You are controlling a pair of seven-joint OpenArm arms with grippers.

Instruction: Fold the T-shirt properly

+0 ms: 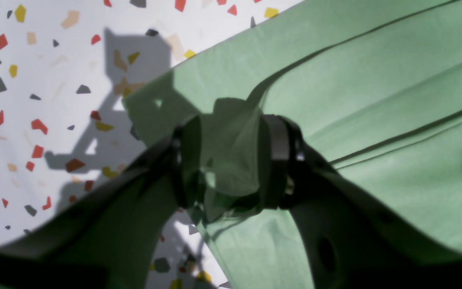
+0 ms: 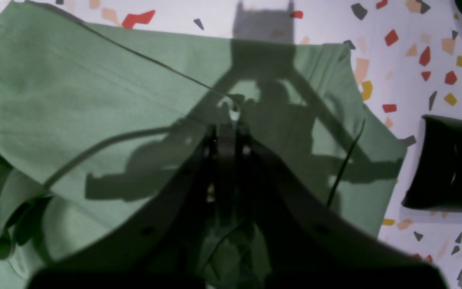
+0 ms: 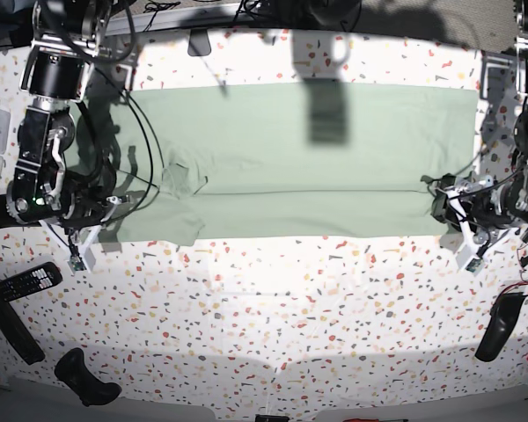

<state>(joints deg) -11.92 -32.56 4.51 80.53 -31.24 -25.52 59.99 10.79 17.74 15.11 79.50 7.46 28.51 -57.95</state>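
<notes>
Mint-green cloth, the T-shirt (image 3: 299, 163), lies stretched across the speckled table (image 3: 273, 299) as a long folded band. At its end on the base view's right, the left gripper (image 1: 231, 160) is part open over the fabric. At the opposite end the right gripper (image 2: 226, 146) is clenched, seemingly pinching shirt fabric, though shadow obscures it

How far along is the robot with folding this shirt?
Partly done: the T-shirt already lies as a long band across the speckled table, apparently folded lengthwise. In hand: the left gripper is part open over the cloth at one end; the right gripper is shut at the other. Left: folding the band shorter.
</notes>
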